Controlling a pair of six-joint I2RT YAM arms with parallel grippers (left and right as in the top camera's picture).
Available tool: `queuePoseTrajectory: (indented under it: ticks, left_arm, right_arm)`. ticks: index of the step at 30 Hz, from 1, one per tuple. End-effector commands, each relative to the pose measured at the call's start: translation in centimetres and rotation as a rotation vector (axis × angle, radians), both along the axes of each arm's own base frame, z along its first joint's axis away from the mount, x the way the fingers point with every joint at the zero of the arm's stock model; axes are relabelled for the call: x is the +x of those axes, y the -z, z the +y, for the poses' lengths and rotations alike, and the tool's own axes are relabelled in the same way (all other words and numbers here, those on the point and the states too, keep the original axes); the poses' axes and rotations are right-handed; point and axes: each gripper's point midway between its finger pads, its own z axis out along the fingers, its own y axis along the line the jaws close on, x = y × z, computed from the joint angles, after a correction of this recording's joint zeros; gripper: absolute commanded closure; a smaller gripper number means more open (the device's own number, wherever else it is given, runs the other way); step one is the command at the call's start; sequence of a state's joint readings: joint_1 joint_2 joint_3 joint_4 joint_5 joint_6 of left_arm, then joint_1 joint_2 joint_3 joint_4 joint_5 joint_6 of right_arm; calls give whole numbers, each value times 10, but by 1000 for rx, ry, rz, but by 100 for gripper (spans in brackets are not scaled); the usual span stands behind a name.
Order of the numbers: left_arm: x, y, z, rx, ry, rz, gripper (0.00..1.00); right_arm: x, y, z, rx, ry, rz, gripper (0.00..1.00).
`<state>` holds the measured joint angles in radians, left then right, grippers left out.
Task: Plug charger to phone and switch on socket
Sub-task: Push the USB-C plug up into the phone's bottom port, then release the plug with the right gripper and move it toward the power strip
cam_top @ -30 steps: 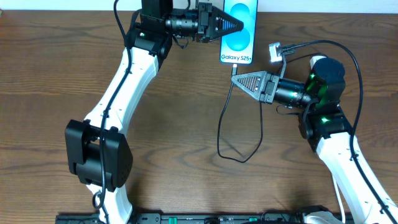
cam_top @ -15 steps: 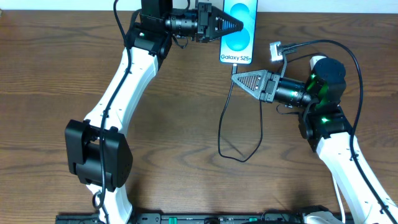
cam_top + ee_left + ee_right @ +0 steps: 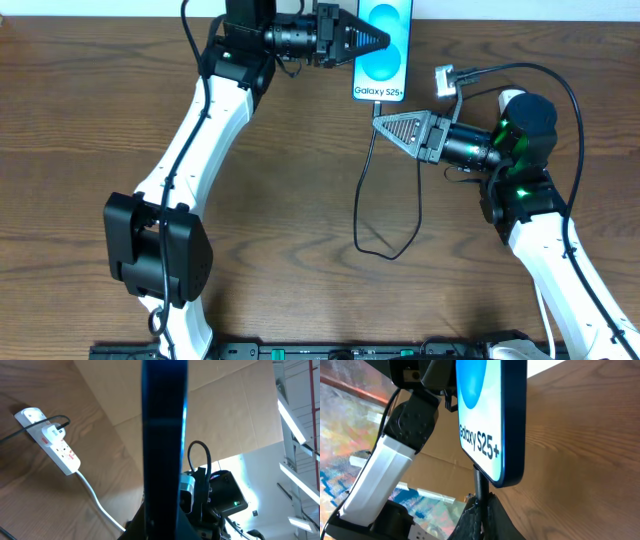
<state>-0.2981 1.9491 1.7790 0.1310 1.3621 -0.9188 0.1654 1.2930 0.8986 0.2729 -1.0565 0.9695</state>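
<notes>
Black charger [image 3: 479,482] tip seemingly seated in phone [image 3: 490,420] port

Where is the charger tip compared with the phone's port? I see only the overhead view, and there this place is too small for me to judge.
Observer: In the right wrist view, the charger tip meets the bottom edge of the phone, in line with it. The right hand is closed on the tip just below. I cannot tell how deep it sits.
Operator: And is the other end in the socket?
Observer: The left wrist view shows the black plug on the socket, near its rounded end. The switch position is too small to read.
</notes>
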Motion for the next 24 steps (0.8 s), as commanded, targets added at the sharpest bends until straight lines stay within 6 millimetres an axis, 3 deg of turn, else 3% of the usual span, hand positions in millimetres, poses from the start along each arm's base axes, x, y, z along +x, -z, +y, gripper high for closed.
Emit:
queuePoseTrajectory:
  ticks: [1,10,12,17,18,20,24]
  left_arm:
    - [-16,-21,3,-20,45,-63,93]
    - [-16,-21,3,-20,44,-63,93]
    - [-16,-21,3,-20,44,-63,93]
    - [-16,-21,3,-20,43,-64,93]
    - [-16,-21,3,-20,43,-64,93]
    - [-15,-21,3,-19,39,-64,93]
    - [-8,-20,4,-16,2,-80,93]
  right_arm:
    - [9,-16,-7,9,67,-51,99]
    - [10,-19,-8,12,70,-72,98]
    - [9,-19,-7,12,67,-71,92]
    - [9,-19,-7,12,67,-71,94]
    - [9,-19,-7,12,67,-71,91]
    - [9,-19,-7,12,66,-70,70]
    - [8,-15,-7,8,61,-47,47]
